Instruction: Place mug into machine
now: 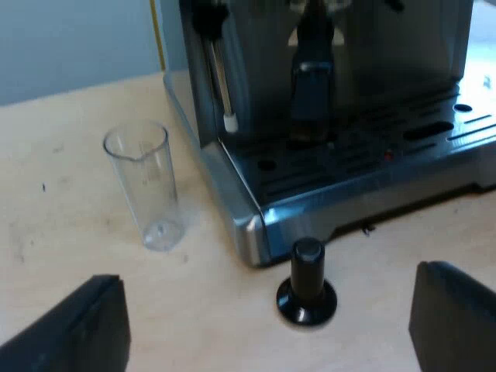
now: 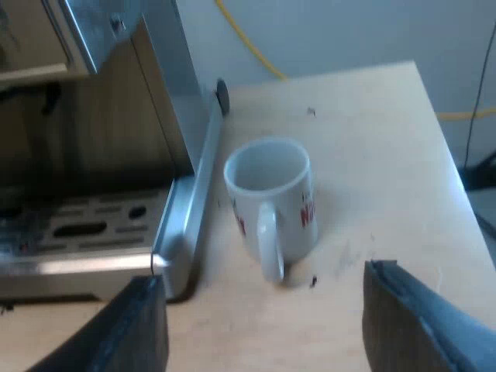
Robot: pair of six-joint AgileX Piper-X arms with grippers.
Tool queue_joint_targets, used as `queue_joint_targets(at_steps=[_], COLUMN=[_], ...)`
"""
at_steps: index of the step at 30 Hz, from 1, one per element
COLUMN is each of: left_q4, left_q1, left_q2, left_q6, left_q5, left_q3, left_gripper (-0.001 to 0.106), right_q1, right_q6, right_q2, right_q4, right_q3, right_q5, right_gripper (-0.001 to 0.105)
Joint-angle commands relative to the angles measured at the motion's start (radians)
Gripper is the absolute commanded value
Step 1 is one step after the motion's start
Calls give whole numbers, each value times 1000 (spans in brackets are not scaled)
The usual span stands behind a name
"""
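Observation:
A white mug (image 2: 271, 201) with red print stands upright on the wooden table beside the espresso machine (image 2: 116, 139), its handle turned toward my right gripper (image 2: 263, 329). That gripper is open, its two fingers spread wide on the near side of the mug and apart from it. My left gripper (image 1: 267, 329) is also open with nothing held, hovering before the machine's drip tray (image 1: 364, 155). The holder's dark handle (image 1: 310, 85) hangs over the tray.
A clear measuring glass (image 1: 147, 186) stands upright on the table near the machine's corner. A tamper with a black knob (image 1: 307, 283) stands on the table just in front of the machine's corner, between the left fingers. The steam wand (image 1: 221, 77) hangs at the machine's side.

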Motion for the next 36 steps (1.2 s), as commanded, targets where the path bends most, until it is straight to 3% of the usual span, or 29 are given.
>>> queue_joint_targets(at_steps=[1, 5, 12, 15, 24, 28, 32, 36], left_q4=[-46, -114, -290, -352, -506, -601, -687, -777], left_q1=[1, 1, -41, -96, -274, -349, -430, -496], left_q2=[-84, -12, 109, 165, 362, 466, 565, 658], left_q6=[0, -8, -52, -52, -52, -52, -52, -52], left_q5=[36, 140, 186, 186, 174, 149, 119, 81], left_q3=[-6, -6, -6, -6, -29, -29, -29, -29], left_gripper=[81, 81, 81, 81, 81, 81, 81, 81], right_q1=[-6, -6, -6, -6, -6, -6, -6, -6], right_q6=[-3, -18, -52, -91, -95, -99, -172, -183], right_q2=[8, 68, 157, 191, 279, 325, 373, 415], right_q4=[-36, -77, -140, -167, -228, -261, -295, -308], right_q3=[-7, -7, -7, -10, -10, -10, -10, -10], right_q5=[-15, -67, -124, -138, -145, -145, -145, -145], right_gripper=[56, 56, 56, 56, 56, 56, 56, 56])
